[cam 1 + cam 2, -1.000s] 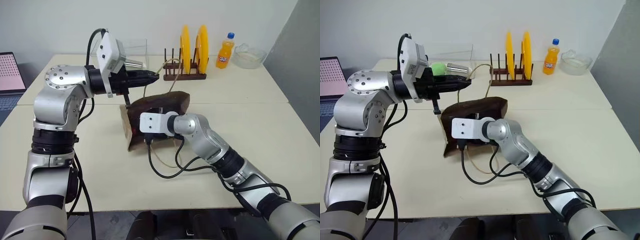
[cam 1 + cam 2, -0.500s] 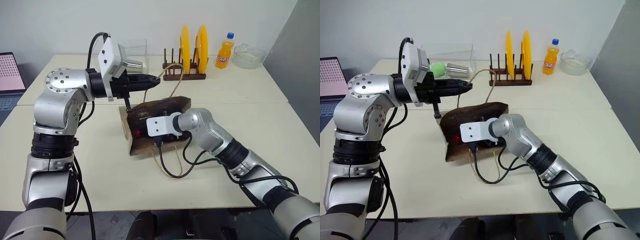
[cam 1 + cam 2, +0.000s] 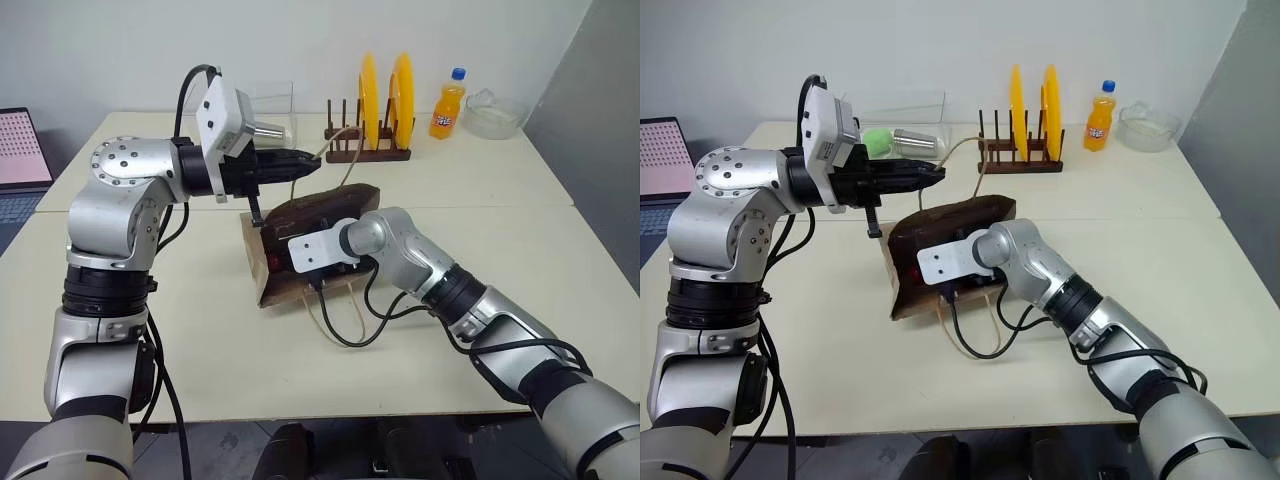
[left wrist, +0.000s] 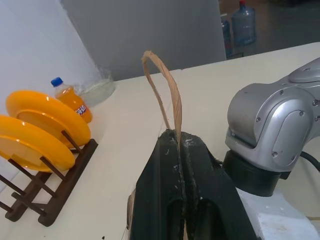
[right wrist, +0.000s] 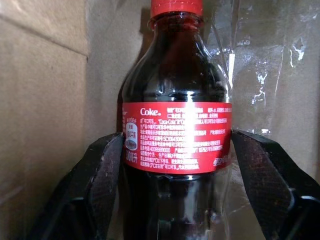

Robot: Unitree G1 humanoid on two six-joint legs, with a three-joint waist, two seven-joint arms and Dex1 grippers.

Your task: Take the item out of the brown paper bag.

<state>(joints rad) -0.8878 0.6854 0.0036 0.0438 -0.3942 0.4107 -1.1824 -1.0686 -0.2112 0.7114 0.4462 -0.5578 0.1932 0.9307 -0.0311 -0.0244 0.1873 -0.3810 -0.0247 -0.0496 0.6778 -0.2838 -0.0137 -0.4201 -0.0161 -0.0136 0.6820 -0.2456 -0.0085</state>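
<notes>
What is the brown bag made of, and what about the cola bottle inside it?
The brown paper bag looks like matte kraft paper: it is creased, with a thin tan loop handle. The cola bottle seems to be clear, glossy plastic, judging by the glare on it, with a shiny red printed label.

Bag walls [image 5: 45,100] hem fingers [image 5: 102,175] beside bottle [image 5: 176,135].

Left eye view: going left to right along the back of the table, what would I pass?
Laptop → clear box → dish rack holding yellow plates → orange soda bottle → glass bowl.
</notes>
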